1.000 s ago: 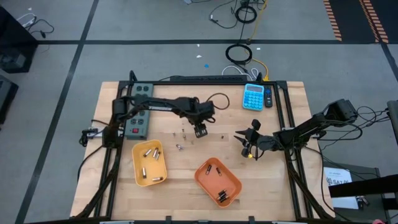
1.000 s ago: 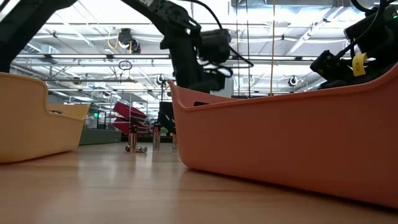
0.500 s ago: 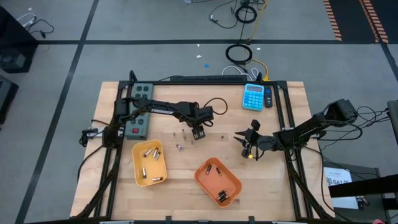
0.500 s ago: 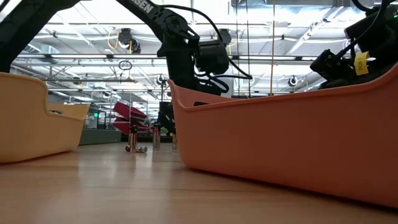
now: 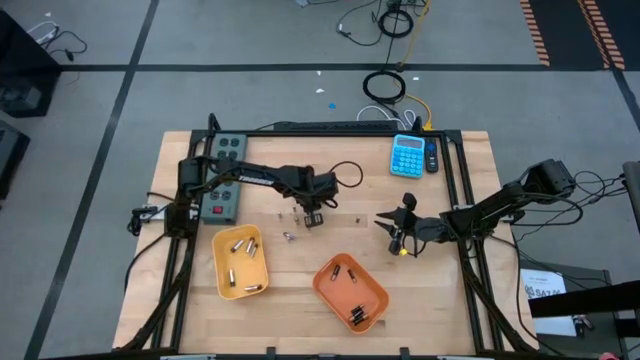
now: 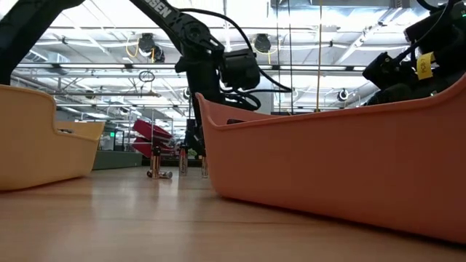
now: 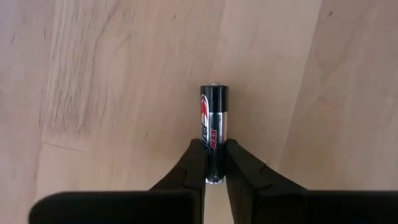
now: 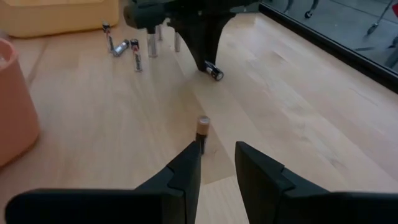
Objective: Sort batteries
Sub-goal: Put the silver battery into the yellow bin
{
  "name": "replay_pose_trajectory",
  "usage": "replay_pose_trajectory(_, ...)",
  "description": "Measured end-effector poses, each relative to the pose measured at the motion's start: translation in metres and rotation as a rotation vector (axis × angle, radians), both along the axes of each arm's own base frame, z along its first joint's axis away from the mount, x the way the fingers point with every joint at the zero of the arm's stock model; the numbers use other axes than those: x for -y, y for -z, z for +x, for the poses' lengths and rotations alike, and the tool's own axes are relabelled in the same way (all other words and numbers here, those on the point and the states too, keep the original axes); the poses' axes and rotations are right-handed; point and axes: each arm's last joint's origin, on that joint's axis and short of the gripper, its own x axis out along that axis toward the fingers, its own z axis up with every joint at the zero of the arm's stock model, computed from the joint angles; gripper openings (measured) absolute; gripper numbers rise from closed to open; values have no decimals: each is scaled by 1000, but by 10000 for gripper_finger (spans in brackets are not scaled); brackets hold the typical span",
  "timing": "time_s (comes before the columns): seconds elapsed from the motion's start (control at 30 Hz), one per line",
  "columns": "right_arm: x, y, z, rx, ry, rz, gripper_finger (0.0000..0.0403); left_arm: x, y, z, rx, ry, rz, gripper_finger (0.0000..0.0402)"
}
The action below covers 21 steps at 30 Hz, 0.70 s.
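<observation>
Where batteries lie: yellow tray (image 5: pixel 219 270), orange tray (image 5: pixel 376 290), bare table.

The table (image 7: pixel 112 74) is pale wood with visible grain and a smooth, faintly satin surface. The battery (image 7: pixel 214 124) pinched by the left gripper (image 7: pixel 214 163) has a glossy black wrapper with a silvery metallic band and red print. The gripper's fingers (image 7: pixel 186 171) look like matt black plastic. The orange tray (image 6: pixel 349 160) and yellow tray (image 6: pixel 36 138) are smooth, matt plastic. A brown-topped battery (image 8: pixel 203 127) stands on the wood, its cap slightly shiny.
</observation>
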Motion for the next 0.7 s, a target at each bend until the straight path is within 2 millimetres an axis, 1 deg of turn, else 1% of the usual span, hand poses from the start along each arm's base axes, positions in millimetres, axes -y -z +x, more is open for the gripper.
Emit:
replay_pose_trajectory(0.1, 0, 0, 0, 0, 0, 0, 90, 4, -3, 2, -4, 4, 20, 37)
replay_pose_trajectory(0.23, 0, 0, 0, 0, 2, -1, 90, 13, -17, 4, 17, 24, 61, 37)
replay_pose_trajectory(0.3, 0, 0, 0, 2, 6, -2, 90, 19, -29, 2, 33, 36, 70, 37)
replay_pose_trajectory(0.37, 0, 0, 0, -3, 8, -4, 90, 22, -52, -1, 92, 38, 95, 37)
replay_pose_trajectory(0.5, -1, 0, -1, 8, 18, 30, 90, 24, -96, -17, 153, 41, 187, 37)
replay_pose_trajectory(0.63, -6, 0, -2, 38, 41, 91, 90, 27, -138, -45, 176, 56, 205, 37)
replay_pose_trajectory(0.7, -11, 0, -4, 62, 51, 130, 90, 33, -150, -61, 168, 70, 194, 37)
